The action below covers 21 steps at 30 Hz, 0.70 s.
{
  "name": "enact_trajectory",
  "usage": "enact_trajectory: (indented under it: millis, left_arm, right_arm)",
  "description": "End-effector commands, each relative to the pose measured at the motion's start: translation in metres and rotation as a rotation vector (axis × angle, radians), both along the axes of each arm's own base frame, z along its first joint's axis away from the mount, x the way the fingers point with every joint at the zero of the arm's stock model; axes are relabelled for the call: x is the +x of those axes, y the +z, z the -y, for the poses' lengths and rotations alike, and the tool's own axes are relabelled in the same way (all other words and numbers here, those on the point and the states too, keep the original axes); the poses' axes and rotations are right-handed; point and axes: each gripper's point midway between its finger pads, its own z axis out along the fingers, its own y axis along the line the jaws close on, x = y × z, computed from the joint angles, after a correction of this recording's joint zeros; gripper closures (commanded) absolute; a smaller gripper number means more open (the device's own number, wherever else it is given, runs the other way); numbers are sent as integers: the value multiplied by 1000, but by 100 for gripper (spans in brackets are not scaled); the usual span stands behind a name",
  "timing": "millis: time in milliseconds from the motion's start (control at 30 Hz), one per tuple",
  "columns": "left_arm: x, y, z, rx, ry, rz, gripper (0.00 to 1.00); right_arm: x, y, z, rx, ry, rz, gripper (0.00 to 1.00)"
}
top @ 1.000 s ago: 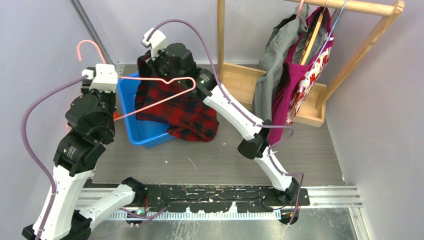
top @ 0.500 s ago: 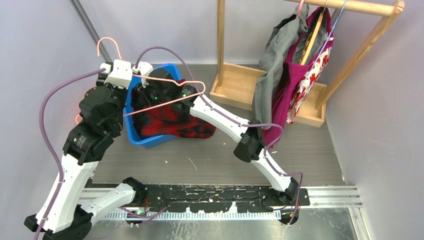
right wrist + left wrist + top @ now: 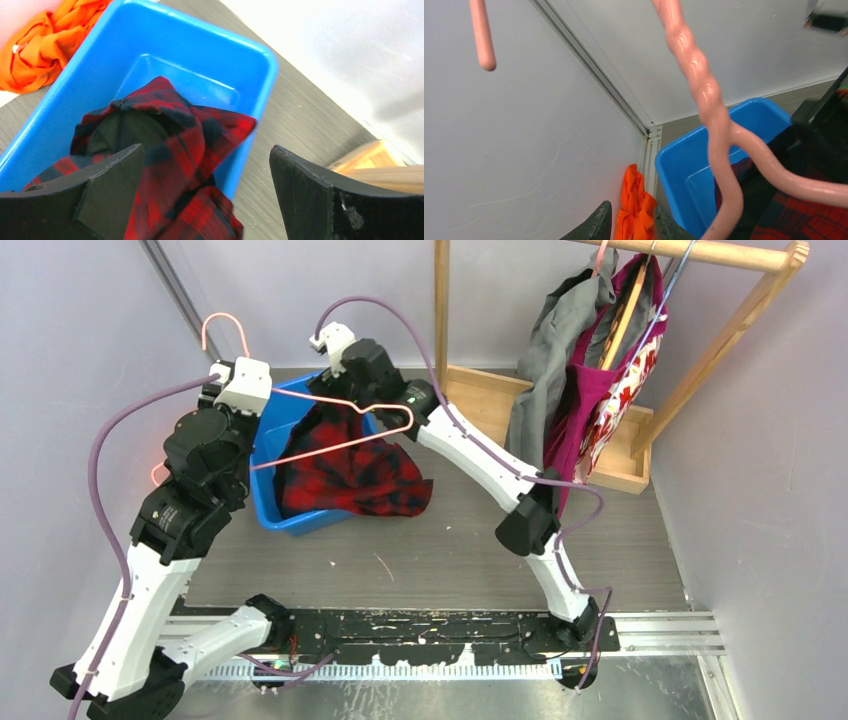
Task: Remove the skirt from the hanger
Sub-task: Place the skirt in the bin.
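The red plaid skirt [image 3: 360,465] lies bunched in the blue bin [image 3: 262,485], and part of it spills over the bin's right rim onto the table. My right gripper [image 3: 340,385] hovers above it, open and empty. In the right wrist view the skirt [image 3: 165,130] fills the gap below the right gripper [image 3: 206,150]. A bare pink wire hanger [image 3: 330,425] is held aloft over the bin, with my left gripper [image 3: 232,375] shut on it near the neck. Its twisted neck [image 3: 704,85] runs past the left gripper [image 3: 631,220].
An orange cloth [image 3: 636,200] lies on the floor between the bin [image 3: 694,170] and the left wall. A wooden clothes rack [image 3: 490,410] stands at the back right with grey, magenta and floral garments [image 3: 600,360] on hangers. Walls close in on both sides.
My right gripper lowered the skirt into the bin, opened and let it go, then rose a little. The left arm carried the hanger back and to the right.
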Motion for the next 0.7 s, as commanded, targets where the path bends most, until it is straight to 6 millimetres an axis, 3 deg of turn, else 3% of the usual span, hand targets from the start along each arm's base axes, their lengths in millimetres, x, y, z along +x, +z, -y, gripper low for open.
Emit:
enact_trajectory:
  millis: [0, 167, 267, 367, 433, 500, 667]
  left_arm:
    - [3, 22, -1, -23, 16, 80, 100]
    - [12, 19, 4, -6, 14, 66, 100]
    - [17, 20, 7, -6, 11, 64, 100]
    - [20, 20, 7, 14, 16, 59, 100]
    - [23, 18, 6, 39, 28, 47, 100]
    - [27, 16, 8, 65, 24, 33, 100]
    - [34, 15, 28, 151, -112, 5, 100]
  right_arm:
    - [-2, 82, 45, 76, -54, 123, 0]
    - [-27, 95, 39, 126, 54, 76, 0]
    - [-30, 86, 44, 92, 54, 59, 0]
    - [-17, 51, 72, -40, -33, 44, 0]
    - [-7, 43, 96, -88, -98, 36, 0]
    - [1, 50, 119, -101, -160, 50, 1]
    - [10, 100, 173, -127, -292, 183, 3]
